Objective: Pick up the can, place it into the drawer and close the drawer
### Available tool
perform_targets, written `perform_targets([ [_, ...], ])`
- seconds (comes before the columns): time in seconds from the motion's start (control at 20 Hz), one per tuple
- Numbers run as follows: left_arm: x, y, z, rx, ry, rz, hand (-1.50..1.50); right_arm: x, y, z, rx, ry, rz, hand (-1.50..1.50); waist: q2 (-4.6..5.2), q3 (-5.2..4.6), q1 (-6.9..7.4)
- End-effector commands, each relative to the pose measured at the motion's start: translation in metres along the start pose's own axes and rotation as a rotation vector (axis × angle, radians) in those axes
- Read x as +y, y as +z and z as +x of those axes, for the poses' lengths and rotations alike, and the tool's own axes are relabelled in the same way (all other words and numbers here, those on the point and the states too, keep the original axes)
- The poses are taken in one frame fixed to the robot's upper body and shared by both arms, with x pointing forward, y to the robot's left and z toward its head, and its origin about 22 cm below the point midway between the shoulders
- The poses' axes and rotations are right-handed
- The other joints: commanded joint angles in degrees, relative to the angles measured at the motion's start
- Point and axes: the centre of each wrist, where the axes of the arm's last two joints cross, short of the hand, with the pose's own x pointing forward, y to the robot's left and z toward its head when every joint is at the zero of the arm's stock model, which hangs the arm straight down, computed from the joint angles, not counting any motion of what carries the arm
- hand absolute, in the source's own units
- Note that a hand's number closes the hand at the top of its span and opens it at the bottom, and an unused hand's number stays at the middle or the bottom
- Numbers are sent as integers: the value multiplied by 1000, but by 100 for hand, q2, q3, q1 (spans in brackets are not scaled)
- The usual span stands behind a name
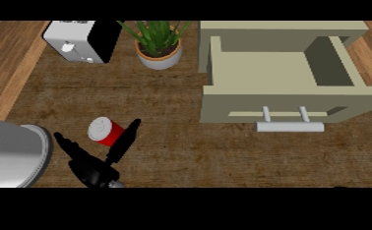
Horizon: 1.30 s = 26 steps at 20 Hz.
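Observation:
The red can (pixel 107 130) with a white top lies on the brown counter at the lower left. My left hand (pixel 94 170) comes up from the lower edge just below it, open. One finger (pixel 126 136) runs up along the can's right side, and another (pixel 67 146) spreads out to the can's left, apart from it. The beige drawer (pixel 280 104) stands pulled open at the right, with nothing in its tray. Its pale bar handle (pixel 290 126) faces me. My right hand does not show.
A potted green plant (pixel 158 43) stands at the back centre, left of the drawer cabinet. A white and black appliance (pixel 80 40) sits at the back left. A large grey rounded shape (pixel 22 153) fills the lower left edge.

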Motion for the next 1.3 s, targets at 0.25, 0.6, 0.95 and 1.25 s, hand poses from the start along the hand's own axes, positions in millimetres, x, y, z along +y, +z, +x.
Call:
perform_targets([
  [0.25, 6, -46, -9, -19, 40, -61, -150, 4, -3, 15, -8, 11, 0, -150, 5, 2, 6],
  [0.6, 5, -81, -39, -23, 139, -193, -150, 5, -9, 4, -26, 10, -16, -150, 24, 16, -19],
  [0.95, -13, -90, -78, -68, 220, -256, 150, -2, -13, 11, -26, 28, -17, -150, 22, 26, -52],
  [1.25, -38, -96, -67, -120, 159, -529, 150, -3, -16, 1, -37, 19, -10, -150, 48, 29, -143],
])
